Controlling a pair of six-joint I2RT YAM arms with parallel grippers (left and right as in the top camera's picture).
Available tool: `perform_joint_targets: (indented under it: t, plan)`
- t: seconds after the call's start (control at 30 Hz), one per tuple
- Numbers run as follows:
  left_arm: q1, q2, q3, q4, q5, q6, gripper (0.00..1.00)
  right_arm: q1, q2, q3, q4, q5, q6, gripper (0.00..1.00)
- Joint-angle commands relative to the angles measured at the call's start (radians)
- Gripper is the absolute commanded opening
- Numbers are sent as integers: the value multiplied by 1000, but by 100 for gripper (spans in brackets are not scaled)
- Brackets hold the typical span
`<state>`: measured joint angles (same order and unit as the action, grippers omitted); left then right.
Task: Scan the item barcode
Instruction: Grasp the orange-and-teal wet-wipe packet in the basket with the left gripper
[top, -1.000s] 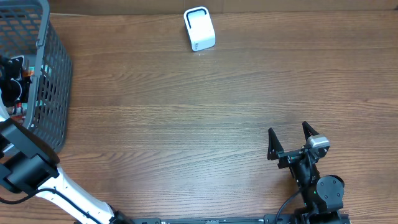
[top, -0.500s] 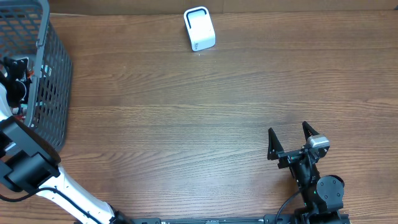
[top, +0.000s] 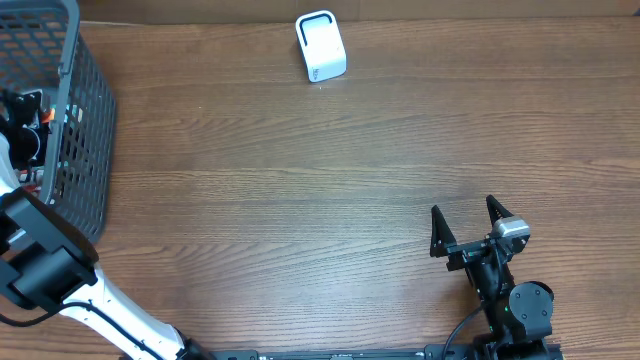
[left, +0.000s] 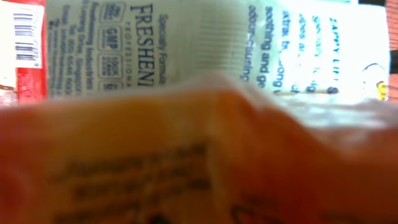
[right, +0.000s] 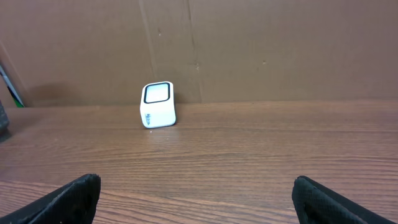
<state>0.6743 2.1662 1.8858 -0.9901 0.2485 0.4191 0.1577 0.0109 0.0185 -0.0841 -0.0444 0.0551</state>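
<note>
Hanging inside the grey basket (top: 85, 120), left gripper (top: 28, 115) has a blurry orange packet (left: 199, 155) right against its camera, with a white printed pack (left: 186, 43) just behind it. Can't tell its spread. Right gripper (top: 463, 208) is spread wide and empty, with the white scanner (top: 321, 46) well ahead of it.

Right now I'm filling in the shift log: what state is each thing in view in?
Grey basket: standing, packets inside.
Left pincer: down in the basket; open or shut unclear.
Right pincer: open, empty.
Barcode scanner: upright on the table, nothing held to it.
Orange packet: in the basket, overlapping a white packet.
</note>
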Motion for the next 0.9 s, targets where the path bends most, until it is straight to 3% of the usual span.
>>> perform_joint_targets:
  t: [0.0, 0.27, 0.63, 0.87]
  plan:
    - [-2, -114, 36, 12, 2, -24, 59, -3, -8, -11, 3, 6, -3, 100]
    - [-2, -256, 36, 55, -66, -72, 60, -3, -8, -11, 3, 6, -3, 100]
    - [-33, -555, 36, 181, -79, -261, 61, -3, -8, -11, 3, 6, -3, 100]
    - [-208, -731, 36, 159, -132, -312, 61, -3, -8, -11, 3, 6, -3, 100]
